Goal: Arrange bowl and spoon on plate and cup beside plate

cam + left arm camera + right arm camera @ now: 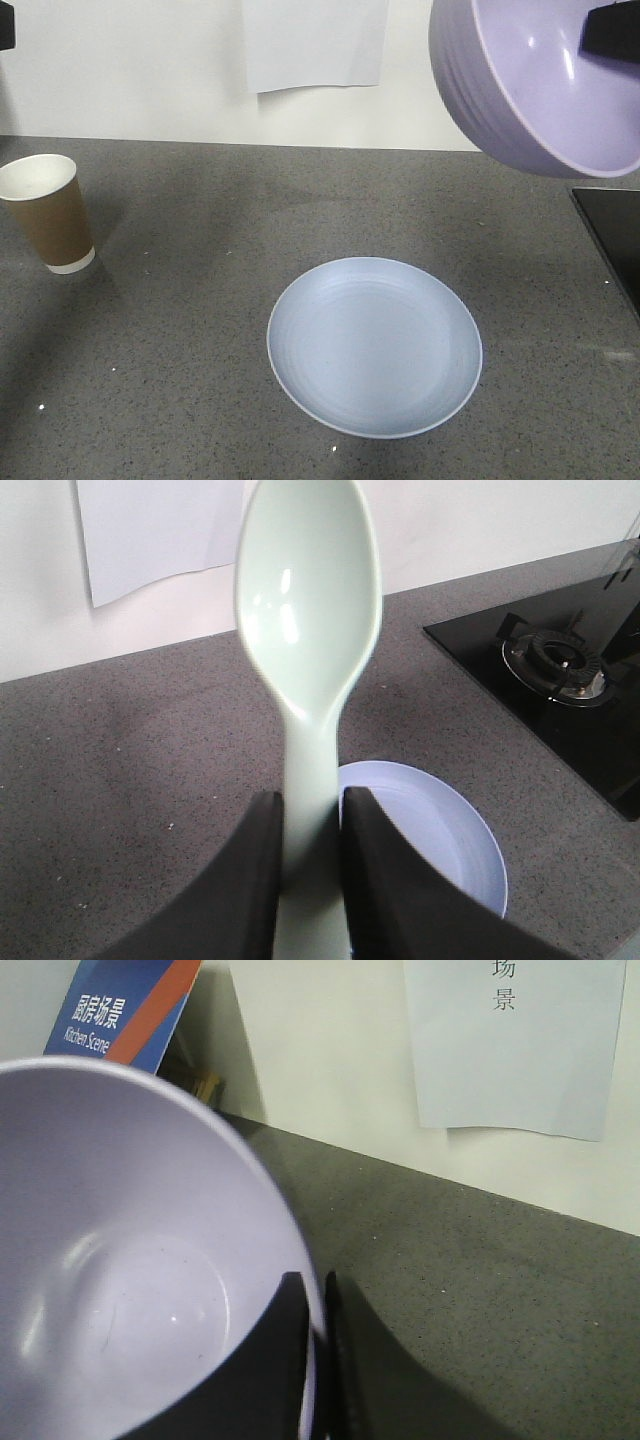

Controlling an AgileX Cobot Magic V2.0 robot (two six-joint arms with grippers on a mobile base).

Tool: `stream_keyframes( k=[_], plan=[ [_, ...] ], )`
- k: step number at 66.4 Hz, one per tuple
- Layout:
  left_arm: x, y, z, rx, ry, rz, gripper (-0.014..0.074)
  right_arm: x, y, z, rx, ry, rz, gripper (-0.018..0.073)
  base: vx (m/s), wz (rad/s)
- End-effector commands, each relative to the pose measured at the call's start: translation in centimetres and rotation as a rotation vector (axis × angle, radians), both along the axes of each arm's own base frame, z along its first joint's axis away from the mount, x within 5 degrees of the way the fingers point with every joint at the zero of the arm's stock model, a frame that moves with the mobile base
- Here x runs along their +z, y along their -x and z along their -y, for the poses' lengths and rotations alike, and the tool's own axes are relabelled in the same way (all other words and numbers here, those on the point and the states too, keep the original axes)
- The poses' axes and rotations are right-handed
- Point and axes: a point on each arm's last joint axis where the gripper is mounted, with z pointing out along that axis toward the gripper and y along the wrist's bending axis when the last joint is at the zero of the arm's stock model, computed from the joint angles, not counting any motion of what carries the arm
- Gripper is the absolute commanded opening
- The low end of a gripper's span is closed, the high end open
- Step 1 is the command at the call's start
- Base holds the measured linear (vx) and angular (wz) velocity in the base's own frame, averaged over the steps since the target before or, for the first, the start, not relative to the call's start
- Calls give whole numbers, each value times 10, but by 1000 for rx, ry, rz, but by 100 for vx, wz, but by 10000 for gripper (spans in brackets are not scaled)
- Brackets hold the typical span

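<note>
The pale blue plate [374, 345] lies empty on the grey counter, also seen behind my left fingers as the plate [440, 825]. The brown paper cup [48, 213] stands upright at the far left, apart from the plate. High at the upper right hangs the lavender bowl [530, 80], tilted, with my right gripper [312, 1295] shut on its rim, one finger inside the bowl [130, 1260] and one outside. My left gripper [310, 810] is shut on the handle of the mint-green spoon [308, 610], whose head points away from the wrist, above the counter.
A black cooktop [615, 235] with a gas burner [555, 660] lies at the counter's right. A white paper sheet [315, 40] hangs on the back wall, and a blue sign [125, 1005] leans there.
</note>
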Motion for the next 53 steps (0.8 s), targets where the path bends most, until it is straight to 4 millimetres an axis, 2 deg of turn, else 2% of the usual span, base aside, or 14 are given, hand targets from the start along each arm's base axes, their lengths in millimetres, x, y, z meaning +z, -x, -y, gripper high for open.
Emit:
stream_keyframes(
  k=[1, 53],
  plan=[
    [15, 7, 2, -2, 60, 79, -6, 16, 6, -2, -7, -48, 77, -6, 0, 0],
    [15, 7, 2, -2, 60, 79, -6, 16, 6, -2, -7, -48, 77, -6, 0, 0]
  ],
)
